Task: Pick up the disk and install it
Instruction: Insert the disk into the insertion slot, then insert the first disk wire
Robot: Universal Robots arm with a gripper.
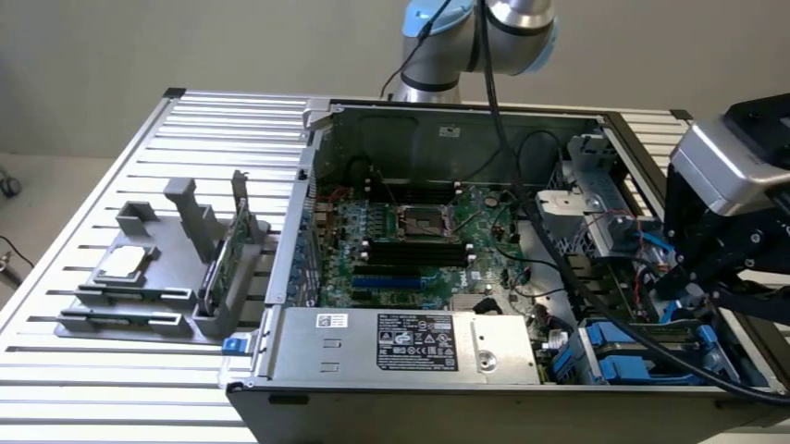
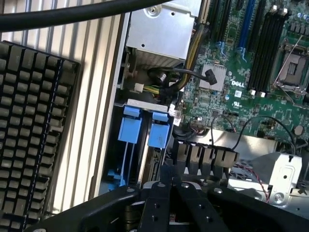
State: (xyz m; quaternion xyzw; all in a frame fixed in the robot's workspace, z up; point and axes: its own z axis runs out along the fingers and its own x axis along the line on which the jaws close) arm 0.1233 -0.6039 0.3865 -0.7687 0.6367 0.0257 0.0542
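Two blue plastic carriers stand side by side in the drive bay at the case's front corner, and I take the disk (image 2: 159,131) (image 1: 623,356) to be in one of them. Its metal face is hidden. My gripper (image 2: 171,178) (image 1: 694,289) hovers just above and beside that bay, over the case's edge on the exterior view's right. Its two black fingers (image 2: 155,203) are pressed together with nothing between them. It touches neither carrier.
The open computer case (image 1: 309,148) lies on a slatted metal table (image 1: 111,370), with the motherboard (image 1: 420,240), the power supply box (image 1: 408,340) and loose cables exposed. A grey fixture (image 1: 161,296) on the exterior view's left holds a silver chip (image 1: 124,264) and a green card (image 1: 228,254). A black keyboard (image 2: 29,125) lies beside the case.
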